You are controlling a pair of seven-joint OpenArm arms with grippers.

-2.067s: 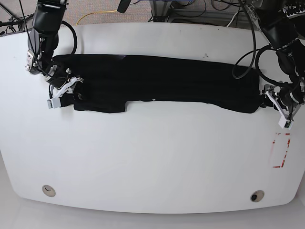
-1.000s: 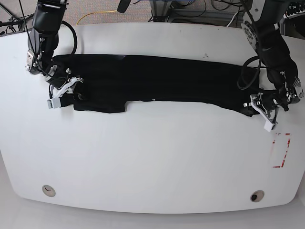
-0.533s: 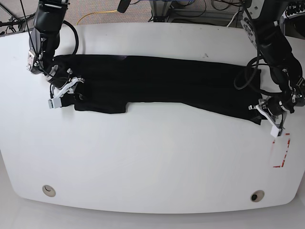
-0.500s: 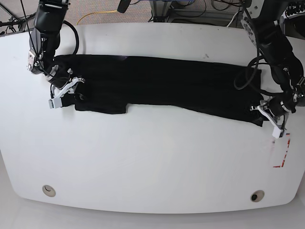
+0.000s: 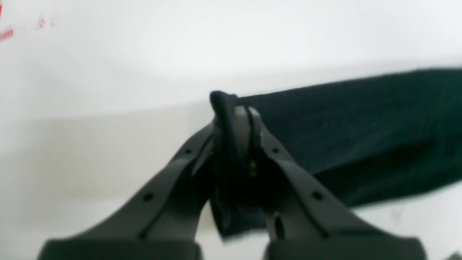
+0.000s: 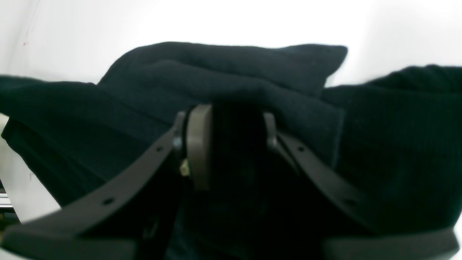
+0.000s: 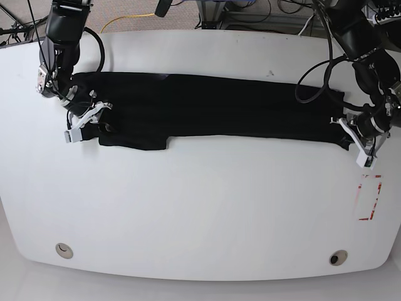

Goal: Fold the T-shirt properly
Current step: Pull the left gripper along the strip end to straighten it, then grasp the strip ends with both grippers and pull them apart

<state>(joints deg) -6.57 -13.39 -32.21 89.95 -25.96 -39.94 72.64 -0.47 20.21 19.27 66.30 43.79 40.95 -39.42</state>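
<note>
the t-shirt [image 7: 213, 106] is soft, limp cloth stretched along the tabletop's [image 7: 200, 213] far half, so it'll sag between grips. your left claw [image 5: 234, 115] is clamped on one end hem; your right claw [image 6: 231, 130] grips bunched cloth at the other, so keep to the hems.

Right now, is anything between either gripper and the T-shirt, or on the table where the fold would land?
Nothing visible. The left gripper and right gripper each pinch the T-shirt directly.

T-shirt [image 7: 213, 110]: 1 | claws: 2, left claw [image 7: 358, 142], right claw [image 7: 88, 120] | table [image 7: 200, 207]: 1 | red-marked rectangle [image 7: 368, 197]: 1
</note>
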